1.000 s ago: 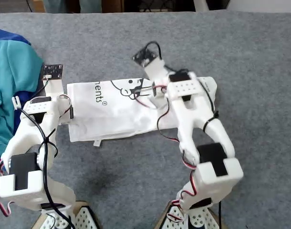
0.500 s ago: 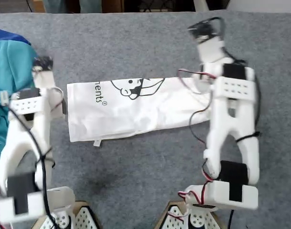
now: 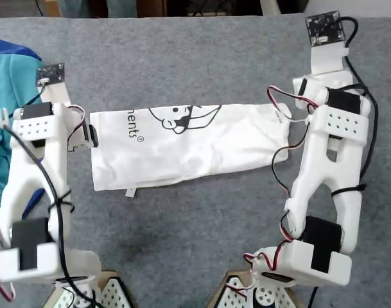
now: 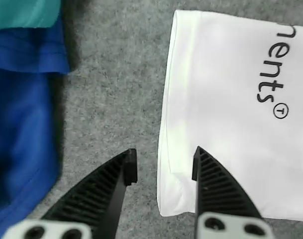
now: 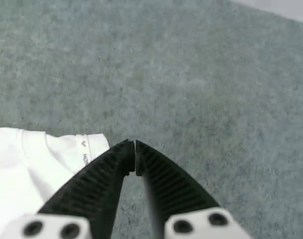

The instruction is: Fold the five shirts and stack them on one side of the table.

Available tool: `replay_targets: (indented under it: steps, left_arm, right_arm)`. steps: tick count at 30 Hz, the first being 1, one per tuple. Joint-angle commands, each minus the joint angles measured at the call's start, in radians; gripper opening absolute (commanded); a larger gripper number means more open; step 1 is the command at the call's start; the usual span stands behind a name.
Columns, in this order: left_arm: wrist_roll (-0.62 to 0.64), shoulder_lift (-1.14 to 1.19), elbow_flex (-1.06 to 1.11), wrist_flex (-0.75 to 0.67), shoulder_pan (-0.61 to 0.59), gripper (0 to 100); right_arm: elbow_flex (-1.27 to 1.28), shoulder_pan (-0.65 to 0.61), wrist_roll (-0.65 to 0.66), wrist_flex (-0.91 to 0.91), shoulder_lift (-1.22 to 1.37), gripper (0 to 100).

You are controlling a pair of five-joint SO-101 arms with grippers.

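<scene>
Here an oblong white shirt [image 3: 189,144] lies on nubbly tabletop [image 3: 182,237].

Your high camera looked straight down over the grey table [image 3: 182,58], with the arm bases at the frame's lower edge. Your left wrist camera sat close over the left gripper [image 4: 164,159], facing down onto one end of the white shirt [image 4: 231,99]. Your right wrist camera looked down past the right gripper [image 5: 132,149] at the opposite end. All three views shared that shirt
</scene>
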Motion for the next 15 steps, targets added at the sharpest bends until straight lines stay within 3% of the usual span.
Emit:
replay_targets:
  steps: [1, 15]
  left_arm:
    - [0.012, 0.069, -0.09, 0.0, 0.013, 23]
    - [0.017, 0.423, -0.354, 0.008, 0.007, 24]
  right_arm:
    - [-0.054, -0.002, -0.008, -0.041, -0.033, 1.8]
    - [-0.114, 0.044, -0.002, -0.104, 0.147, 1.8]
